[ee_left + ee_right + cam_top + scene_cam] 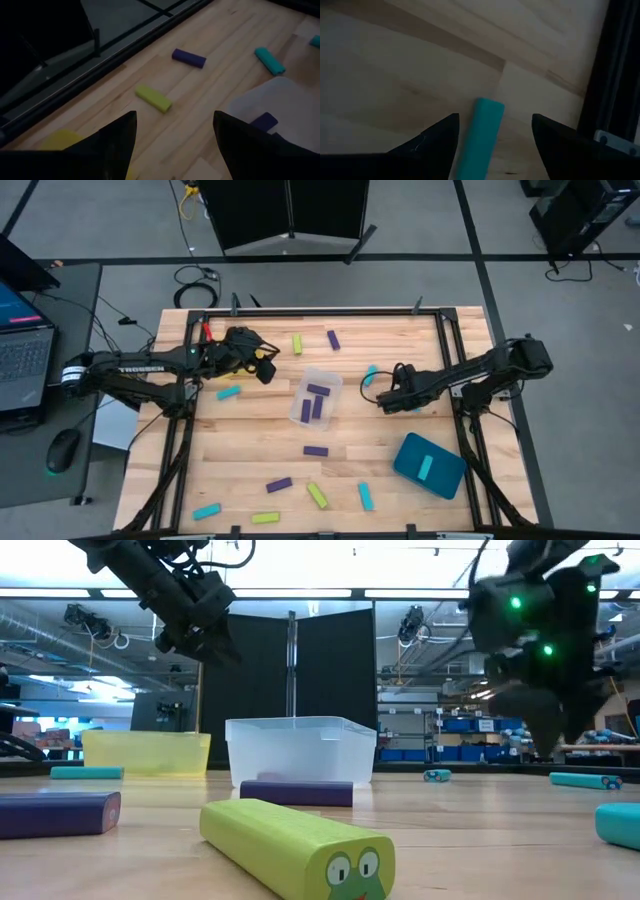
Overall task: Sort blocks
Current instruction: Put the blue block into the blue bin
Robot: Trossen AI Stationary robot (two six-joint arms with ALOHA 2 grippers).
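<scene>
Lime-green, purple and cyan blocks lie scattered flat on the wooden table (250, 440). My left gripper (266, 367) (175, 117) is open and empty, raised over the table's far left part beside the yellow tray (60, 140). A lime block (154, 98) and a purple block (189, 58) lie beyond it. My right gripper (384, 399) (495, 117) is open near the table's right side. A cyan block (480, 137) lies on the wood below, between its two fingers, and I see no touch. Purple blocks (318, 398) lie in the clear tray (303, 416).
The teal tray (447, 477) near the right front corner holds one cyan block (426, 467). The clear tray (300, 745) stands mid-table and the yellow tray (145, 752) left of it. Several loose blocks lie along the near edge (290, 500). The black frame rail (615, 65) runs close by my right gripper.
</scene>
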